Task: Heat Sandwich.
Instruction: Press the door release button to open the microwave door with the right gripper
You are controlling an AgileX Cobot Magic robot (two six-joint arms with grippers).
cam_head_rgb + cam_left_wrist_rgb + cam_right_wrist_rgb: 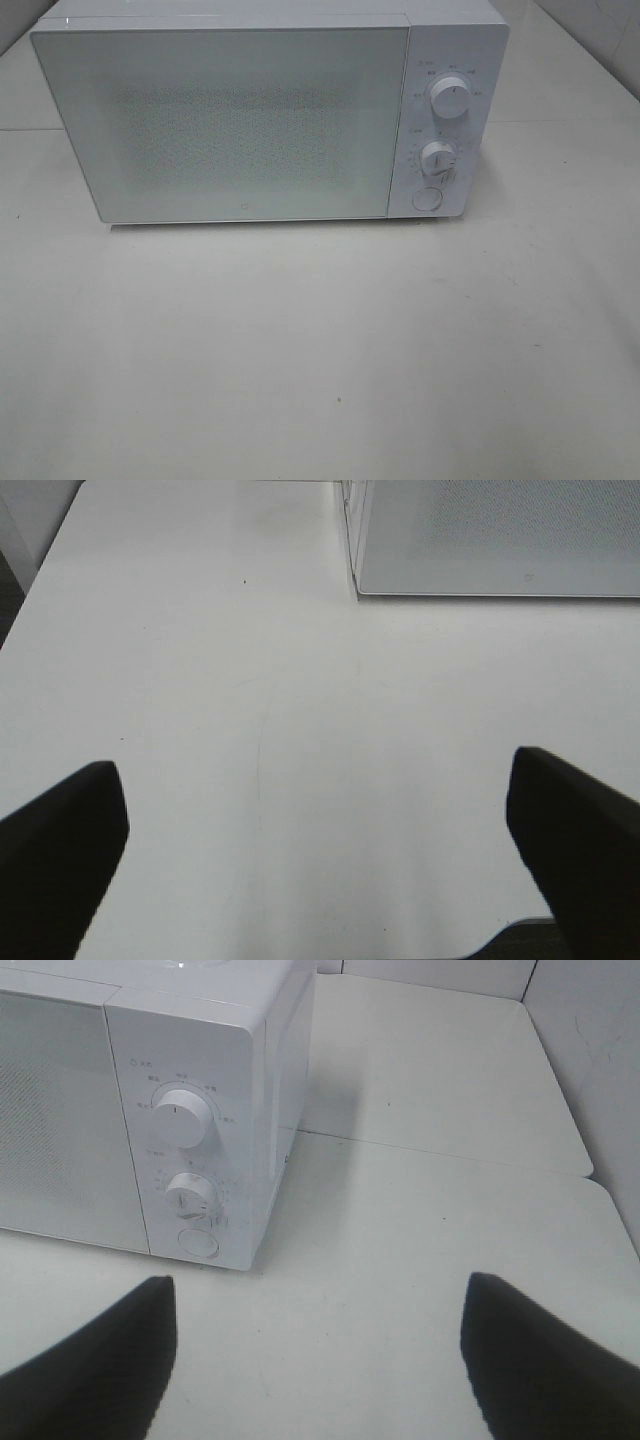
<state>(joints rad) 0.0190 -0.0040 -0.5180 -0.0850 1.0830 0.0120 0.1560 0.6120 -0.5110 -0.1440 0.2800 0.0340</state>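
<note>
Nearest, in the left wrist view: left end effector (312,760), spread wide, clamped on nothing, with only bare white counter (300,680) between its dark fingers (60,850). Hangs low over the counter, off the left front corner of the microwave (500,540). Probably parked there to keep clear of the door's swing.

Likewise the right end effector (320,1278): parted wide, empty, poised over the counter in front of the control panel and a little to its side. Looks placed for reaching the controls rather than for carrying anything.

Further back, from the high camera: door (220,125) shut flush, its frosted, dotted pane hiding the inside. To its right, upper knob (451,97), beneath it lower knob (437,157), and below that a round button (427,198), likely the door release.

No sandwich in any view: not on the counter in front, not in either end effector. Cannot tell whether inside behind the opaque pane or off camera. Judging by the shut door and two empty arms, either the very start, with opening the door to come, or the tail end, with only retrieval left.
</note>
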